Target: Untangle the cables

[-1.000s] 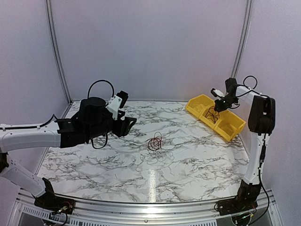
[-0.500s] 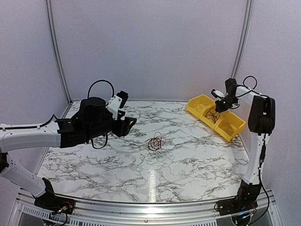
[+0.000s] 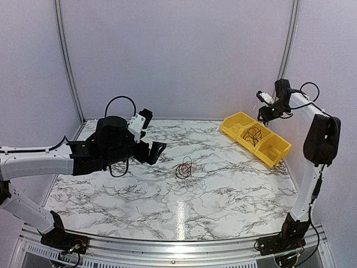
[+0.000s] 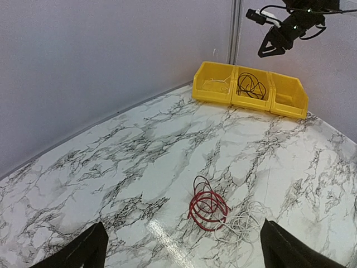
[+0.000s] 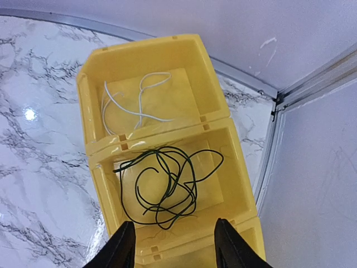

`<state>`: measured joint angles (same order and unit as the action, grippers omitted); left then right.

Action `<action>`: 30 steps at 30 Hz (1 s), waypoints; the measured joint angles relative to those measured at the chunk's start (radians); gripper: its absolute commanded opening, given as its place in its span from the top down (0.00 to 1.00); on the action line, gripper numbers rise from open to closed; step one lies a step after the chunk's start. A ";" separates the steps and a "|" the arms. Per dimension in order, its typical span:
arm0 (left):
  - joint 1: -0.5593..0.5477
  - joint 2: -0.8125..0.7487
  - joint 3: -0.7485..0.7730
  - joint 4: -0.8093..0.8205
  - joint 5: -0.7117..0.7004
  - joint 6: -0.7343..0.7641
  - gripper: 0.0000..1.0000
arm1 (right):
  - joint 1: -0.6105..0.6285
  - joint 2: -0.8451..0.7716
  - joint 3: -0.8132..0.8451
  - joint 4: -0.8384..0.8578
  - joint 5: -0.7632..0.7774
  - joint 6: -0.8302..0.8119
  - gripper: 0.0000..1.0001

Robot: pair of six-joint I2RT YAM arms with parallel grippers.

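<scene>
Cables [image 4: 209,209] (red and white, tangled) lie on the marble table [image 4: 128,167], ahead of the left gripper [image 4: 184,248], spread wide and empty; black cable [image 5: 167,190] sits in the yellow bin's [image 5: 146,42] middle compartment; right gripper [image 5: 173,245] hovers above, parted, empty

The table [image 3: 223,192] has a white marble pattern with dark veins, and a bright spot of light is reflected on it near the front middle. At its far right corner stands a row of three yellow bins [image 4: 251,104], joined side by side and running slantwise along the right wall. Plain pale walls [image 3: 178,56] close the table at the back and on both sides. Metal posts [image 3: 64,56] rise in the two back corners. A metal rail [image 3: 167,247] runs along the near edge.
</scene>
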<state>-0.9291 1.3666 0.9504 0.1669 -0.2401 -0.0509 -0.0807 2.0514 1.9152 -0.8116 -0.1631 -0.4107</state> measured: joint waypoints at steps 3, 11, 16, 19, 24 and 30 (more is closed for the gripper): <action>0.000 0.010 0.001 -0.008 -0.021 -0.021 0.01 | 0.020 -0.085 -0.001 0.000 -0.021 0.000 0.50; 0.008 0.062 0.006 -0.027 -0.086 -0.008 0.01 | 0.187 -0.292 -0.218 0.148 -0.270 -0.033 0.46; 0.021 0.067 -0.015 -0.003 -0.071 0.005 0.01 | 0.299 -0.318 -0.385 0.247 -0.414 -0.056 0.45; 0.026 0.070 -0.015 0.022 -0.048 0.005 0.01 | 0.351 -0.306 -0.432 0.261 -0.459 -0.074 0.45; 0.027 0.098 0.002 0.049 -0.163 -0.062 0.01 | 0.425 -0.316 -0.518 0.296 -0.536 -0.093 0.45; 0.055 0.264 0.083 0.055 -0.205 -0.122 0.17 | 0.443 -0.404 -0.625 0.407 -0.578 -0.059 0.44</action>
<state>-0.8742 1.6306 1.0332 0.2222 -0.4450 -0.1726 0.3618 1.6470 1.2900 -0.4049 -0.7410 -0.4694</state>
